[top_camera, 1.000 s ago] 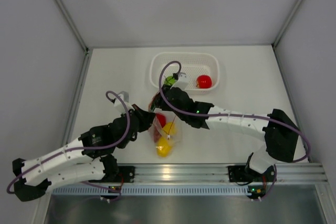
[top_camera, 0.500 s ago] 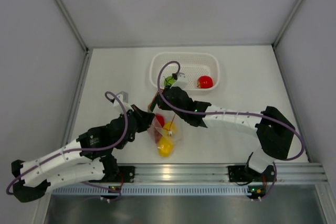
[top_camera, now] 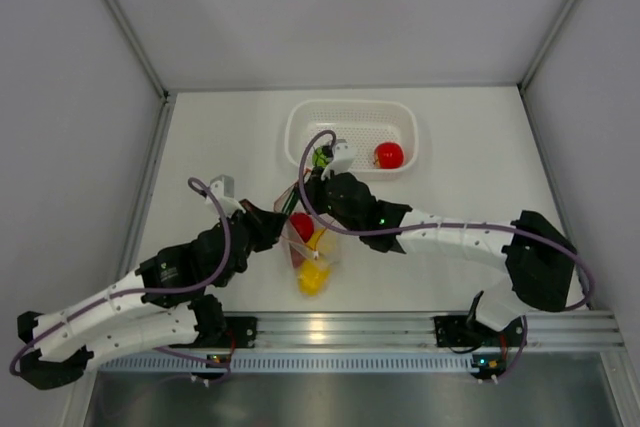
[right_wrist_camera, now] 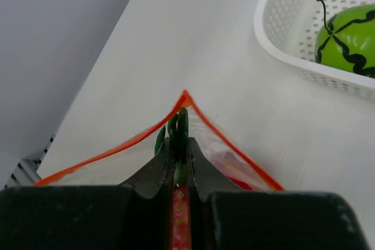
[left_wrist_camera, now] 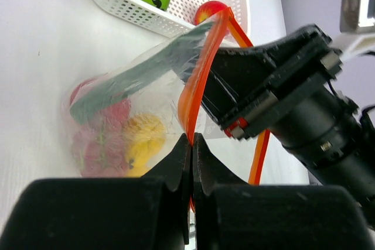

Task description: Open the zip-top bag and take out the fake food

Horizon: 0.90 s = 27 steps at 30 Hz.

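Observation:
The clear zip-top bag (top_camera: pixel 312 252) hangs open between my two grippers, just in front of the basket. My left gripper (left_wrist_camera: pixel 192 139) is shut on its orange-red zip strip (left_wrist_camera: pixel 202 62) and holds that edge up. My right gripper (right_wrist_camera: pixel 181 144) reaches into the bag's mouth and is shut on the green stalks (right_wrist_camera: pixel 183 124) of a pinkish-red piece of fake food. Through the plastic I see a yellow piece (left_wrist_camera: pixel 143 139), a pink-red piece (left_wrist_camera: pixel 102 144) and a yellow one at the bottom (top_camera: pixel 312 277). In the top view the left gripper (top_camera: pixel 281 221) and right gripper (top_camera: pixel 309 218) stand close together.
A white perforated basket (top_camera: pixel 300 127) stands behind the bag, holding a green ball (right_wrist_camera: pixel 348 39) and a red round fruit (top_camera: pixel 389 155). Grey walls close in the table on the left, right and back. The arm rail runs along the near edge.
My right gripper has shut on the green stalks. The left arm has drawn slightly left, still holding the zip strip.

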Each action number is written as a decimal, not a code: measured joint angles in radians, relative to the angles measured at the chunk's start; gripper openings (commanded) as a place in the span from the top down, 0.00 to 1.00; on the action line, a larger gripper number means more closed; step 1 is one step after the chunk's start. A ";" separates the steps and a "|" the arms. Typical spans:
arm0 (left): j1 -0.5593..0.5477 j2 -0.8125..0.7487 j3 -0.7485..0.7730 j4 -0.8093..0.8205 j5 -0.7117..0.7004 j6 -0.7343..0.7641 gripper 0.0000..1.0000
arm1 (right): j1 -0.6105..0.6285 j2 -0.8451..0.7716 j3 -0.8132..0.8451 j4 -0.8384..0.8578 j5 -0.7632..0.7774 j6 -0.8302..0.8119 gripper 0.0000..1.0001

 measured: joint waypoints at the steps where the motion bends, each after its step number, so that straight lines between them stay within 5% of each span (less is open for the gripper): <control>1: 0.000 -0.001 0.000 0.000 -0.004 0.003 1.00 | 0.011 -0.014 -0.010 0.010 -0.002 -0.027 1.00; 13: 0.000 -0.006 0.000 0.000 -0.040 0.019 1.00 | 0.114 -0.193 -0.096 0.079 -0.042 -0.256 1.00; 27: 0.000 0.003 0.000 0.000 -0.051 0.023 1.00 | 0.132 -0.370 -0.095 0.076 -0.021 -0.343 1.00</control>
